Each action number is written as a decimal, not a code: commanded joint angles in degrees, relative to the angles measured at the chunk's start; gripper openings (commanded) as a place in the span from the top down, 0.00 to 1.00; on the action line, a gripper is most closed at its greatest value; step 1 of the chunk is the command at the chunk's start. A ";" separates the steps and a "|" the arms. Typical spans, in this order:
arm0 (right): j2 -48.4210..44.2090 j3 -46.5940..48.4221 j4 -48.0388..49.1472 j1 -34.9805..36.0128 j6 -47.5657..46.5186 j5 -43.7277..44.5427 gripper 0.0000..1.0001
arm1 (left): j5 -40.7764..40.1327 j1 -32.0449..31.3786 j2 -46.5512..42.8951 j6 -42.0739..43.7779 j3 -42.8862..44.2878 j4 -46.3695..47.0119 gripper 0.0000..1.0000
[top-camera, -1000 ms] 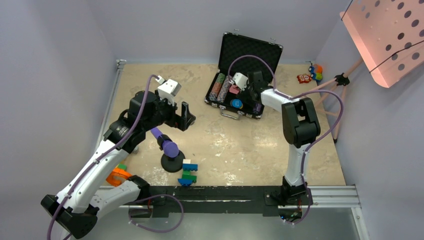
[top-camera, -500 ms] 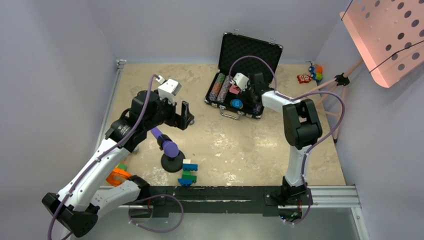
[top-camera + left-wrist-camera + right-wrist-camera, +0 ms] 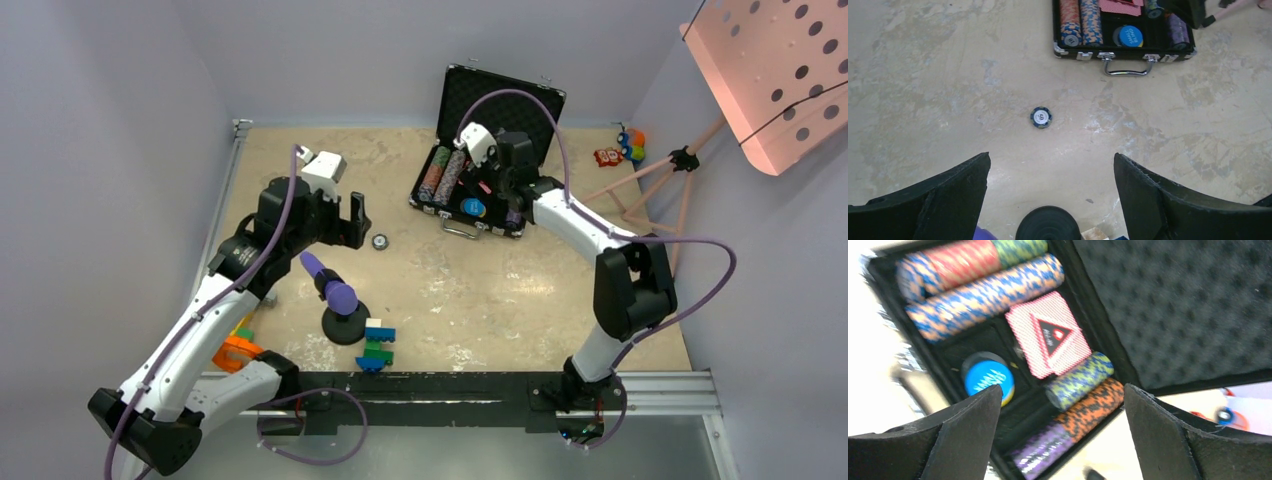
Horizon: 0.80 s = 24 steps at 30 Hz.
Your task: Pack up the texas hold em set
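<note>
Top external view: I see the black case (image 3: 500, 100) standing open at the far side of the table (image 3: 480, 290), lid upright, silver handle facing the arms.
Left gripper (image 3: 357, 218): jaws spread wide with nothing between them; it hangs over bare table to the left of the case.
Loose chip (image 3: 1041, 117): one dark-rimmed chip lies flat on the table, just ahead of my left fingers and roughly midway between them in the left wrist view, well apart from the case.
Right gripper (image 3: 1062, 390): jaws apart and empty, hovering above the case's open tray.
Case contents: rows of striped chips (image 3: 983, 292) on edge, pink cards (image 3: 1053, 337) in the middle compartment, and a blue round button (image 3: 988, 380) just beside them.
Surface: beige mottled tabletop; a purple-tipped object (image 3: 338, 297) on a black round base and a brick figure (image 3: 378, 345) stand near the front edge, side by side.
Room: pale lavender walls, with a pink perforated panel (image 3: 780, 70) at the upper right.
</note>
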 commanded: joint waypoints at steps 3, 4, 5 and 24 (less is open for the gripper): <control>-1.80 8.53 -11.12 1.67 20.91 -10.37 0.15 | -8.09 3.51 -3.70 -1.09 -0.63 1.88 0.03; -1.60 9.30 -12.27 2.58 23.55 -10.95 0.16 | -10.46 3.50 -4.28 -0.64 -0.97 2.21 0.03; -1.25 9.99 -13.28 3.47 26.06 -12.11 0.17 | -12.69 3.49 -4.86 -0.30 -1.24 2.37 0.03; 28.70 37.55 -31.79 29.13 50.20 6.15 0.28 | -9.90 3.40 -8.13 -1.05 -2.41 3.90 0.04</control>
